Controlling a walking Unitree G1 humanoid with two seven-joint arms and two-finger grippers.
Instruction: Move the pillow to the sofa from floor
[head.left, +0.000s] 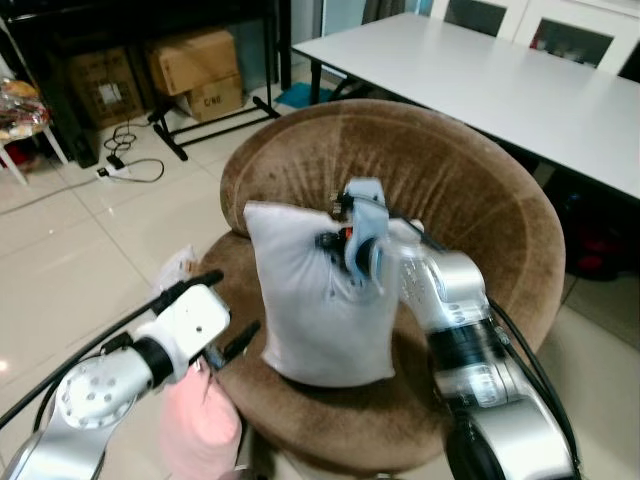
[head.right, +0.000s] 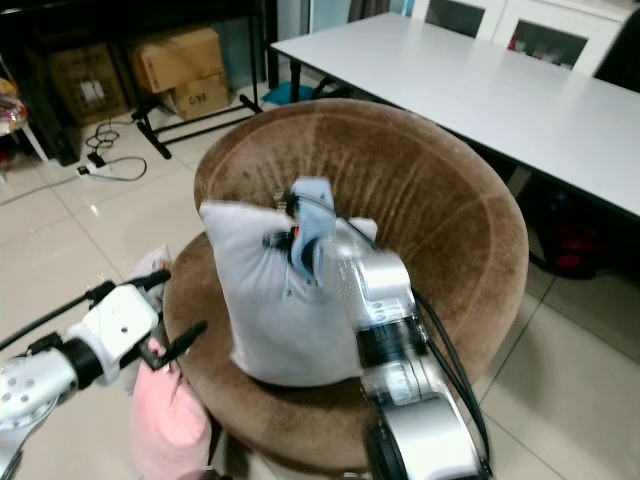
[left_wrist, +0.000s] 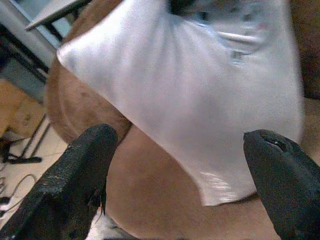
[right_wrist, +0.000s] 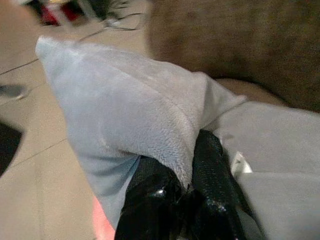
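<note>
The right gripper (right_wrist: 187, 192), jaws clenching the pillow (head.left: 315, 300), is standing it on the sofa (head.left: 480, 200) seat; settling it in place and releasing remain. The left gripper (head.left: 228, 315) is hovering beside it, jaws released.

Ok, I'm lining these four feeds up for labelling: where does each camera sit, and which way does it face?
Left eye view: on the head, looking down at the white pillow standing on the brown sofa; both silver arms show.
Right eye view: the head's other eye, same scene; left gripper low beside the seat.
Left wrist view: looks along open black fingers at the pillow.
Right wrist view: looks along fingers pinching pillow fabric.
All four share the pillow and sofa.
</note>
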